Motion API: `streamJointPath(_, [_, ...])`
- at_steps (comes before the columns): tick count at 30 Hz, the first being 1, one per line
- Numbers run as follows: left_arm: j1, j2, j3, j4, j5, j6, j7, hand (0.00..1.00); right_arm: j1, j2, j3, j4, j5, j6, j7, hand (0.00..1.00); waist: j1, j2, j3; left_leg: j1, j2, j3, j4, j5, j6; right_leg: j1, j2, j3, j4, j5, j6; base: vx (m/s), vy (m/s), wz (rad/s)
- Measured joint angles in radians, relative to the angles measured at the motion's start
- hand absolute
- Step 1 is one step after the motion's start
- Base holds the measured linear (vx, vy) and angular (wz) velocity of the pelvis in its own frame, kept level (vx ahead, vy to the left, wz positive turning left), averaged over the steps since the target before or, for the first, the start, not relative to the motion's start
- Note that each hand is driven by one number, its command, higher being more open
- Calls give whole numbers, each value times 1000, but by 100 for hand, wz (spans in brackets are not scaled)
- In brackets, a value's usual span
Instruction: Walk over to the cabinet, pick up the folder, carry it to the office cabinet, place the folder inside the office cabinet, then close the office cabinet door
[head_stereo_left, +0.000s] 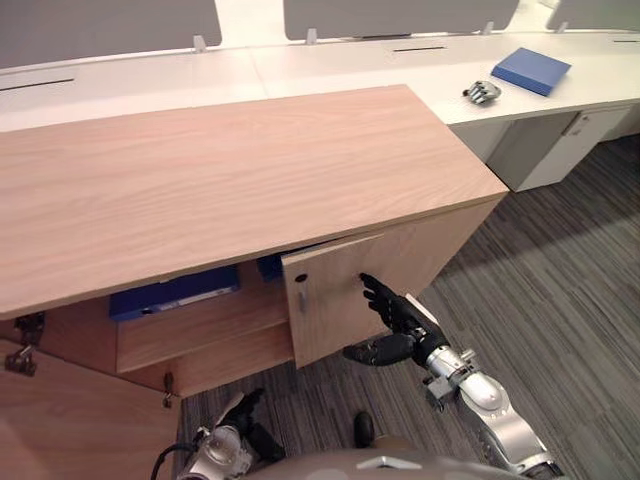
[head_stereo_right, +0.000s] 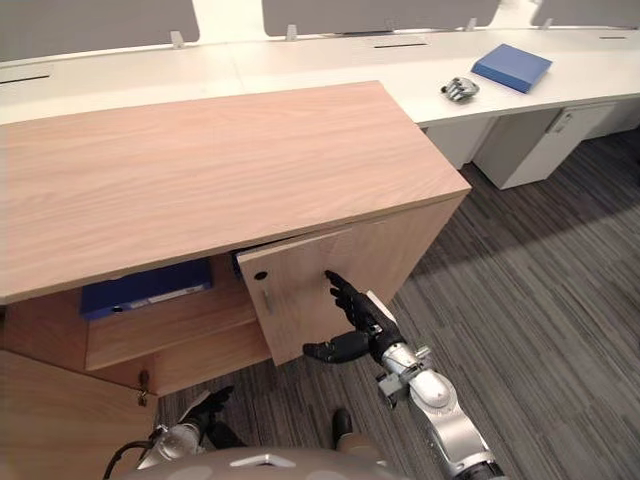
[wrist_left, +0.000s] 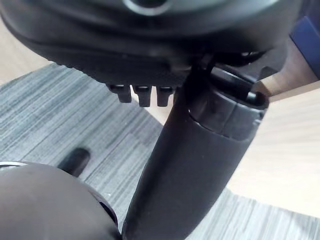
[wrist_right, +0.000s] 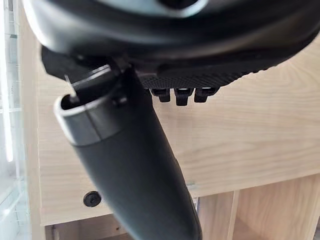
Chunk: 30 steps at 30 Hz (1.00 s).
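Right hand (head_stereo_left: 400, 322) is pressing straight, close-set fingers against half-open cabinet door (head_stereo_left: 330, 305); eye views are showing blue folder (head_stereo_left: 175, 292) inside; left hand (head_stereo_left: 245, 412) is hanging low, fingers relaxed.

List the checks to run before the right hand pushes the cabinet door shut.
1. Blue folder inside cabinet: ok, lies on the shelf.
2. Right hand on door: ok, straight fingers meet its outer face.
3. door shut: not ok, ajar.
4. Blue folder clear of door's swing: cannot tell, the door hides its end.
5. Left hand clear of door: ok, low and apart.
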Motion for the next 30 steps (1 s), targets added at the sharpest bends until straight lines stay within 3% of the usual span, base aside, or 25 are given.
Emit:
streamJointPath(15, [42,-20,83,-25,-62,11,32,100,-75,106,-124,170,-108,-8,-149,100,22,26,7,-9,-9,-79,-76,64,1,3,-4,-73,-4,-6,0,-38,-22,16])
streamJointPath(30, [72,-54,152,-70,-86,22,67,100,-1,256,-199,436,-275,-2,-187,100,35,43,17,27,-11,-58,-80,58,0,26,-3,-53,-6,-7,1,-15,-4,-3])
